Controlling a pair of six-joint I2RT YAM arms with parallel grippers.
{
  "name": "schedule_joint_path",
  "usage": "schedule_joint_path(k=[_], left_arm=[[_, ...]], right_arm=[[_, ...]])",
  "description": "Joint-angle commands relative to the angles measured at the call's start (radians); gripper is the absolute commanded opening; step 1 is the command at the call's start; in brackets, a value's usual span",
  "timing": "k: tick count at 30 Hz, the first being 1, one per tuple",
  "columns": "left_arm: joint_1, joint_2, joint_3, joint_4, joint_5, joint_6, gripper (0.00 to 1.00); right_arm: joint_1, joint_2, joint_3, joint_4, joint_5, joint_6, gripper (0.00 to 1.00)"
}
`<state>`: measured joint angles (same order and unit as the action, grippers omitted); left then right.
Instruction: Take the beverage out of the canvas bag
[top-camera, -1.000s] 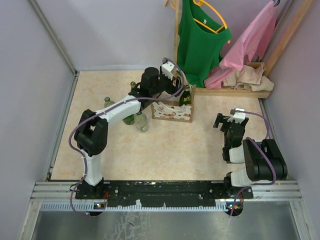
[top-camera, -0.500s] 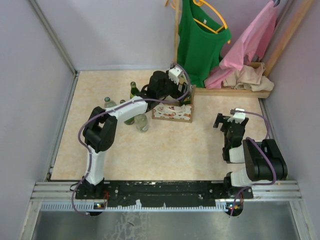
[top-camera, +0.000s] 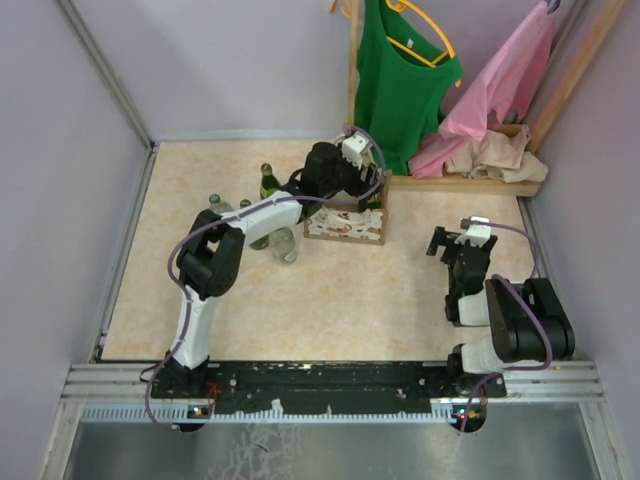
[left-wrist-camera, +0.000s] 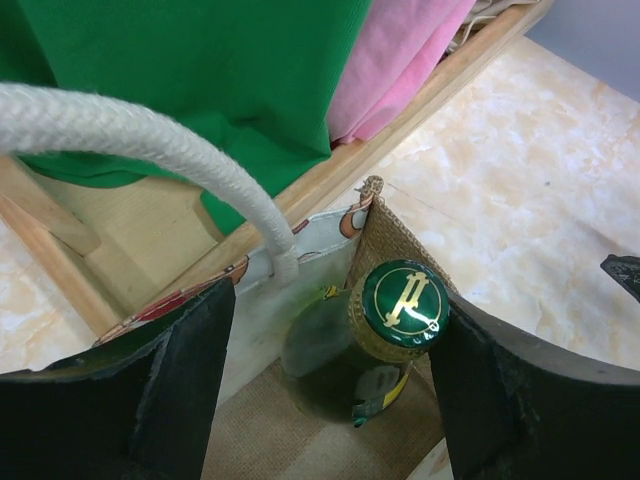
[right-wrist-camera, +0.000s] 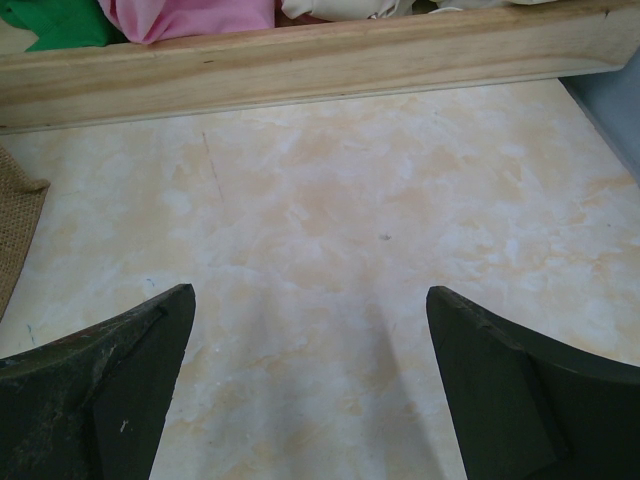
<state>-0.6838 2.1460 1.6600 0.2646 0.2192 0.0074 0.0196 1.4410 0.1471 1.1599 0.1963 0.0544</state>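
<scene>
Left gripper (left-wrist-camera: 325, 400) spread wide, grasping nothing, poised above canvas bag (left-wrist-camera: 300, 275); green bottle (left-wrist-camera: 375, 335) upright inside, cap between the fingers. Right gripper (right-wrist-camera: 310, 385) parted over bare floor.

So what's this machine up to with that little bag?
The left arm has reached over the canvas bag and holds its open fingers on either side of a green bottle standing inside it, not yet gripping. A few other bottles stand on the table beside the bag. The right arm sits idle off to the side, its fingers open over bare table.
</scene>
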Motion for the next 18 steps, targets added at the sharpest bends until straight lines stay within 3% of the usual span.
schedule_joint_path(k=[1,5,14,18], left_arm=[[-0.006,0.039,0.049,0.030,0.012,-0.011,0.78],[-0.006,0.050,0.060,0.036,0.021,-0.028,0.58],[-0.008,0.004,0.034,0.086,-0.016,-0.041,0.03],[-0.008,-0.041,0.023,0.123,-0.051,-0.025,0.00]], right_arm=[[0.008,0.002,0.035,0.055,0.005,-0.012,0.99],[0.009,0.002,0.035,0.055,0.005,-0.012,0.99],[0.008,0.002,0.035,0.055,0.005,-0.012,0.99],[0.009,0.002,0.035,0.055,0.005,-0.011,0.99]])
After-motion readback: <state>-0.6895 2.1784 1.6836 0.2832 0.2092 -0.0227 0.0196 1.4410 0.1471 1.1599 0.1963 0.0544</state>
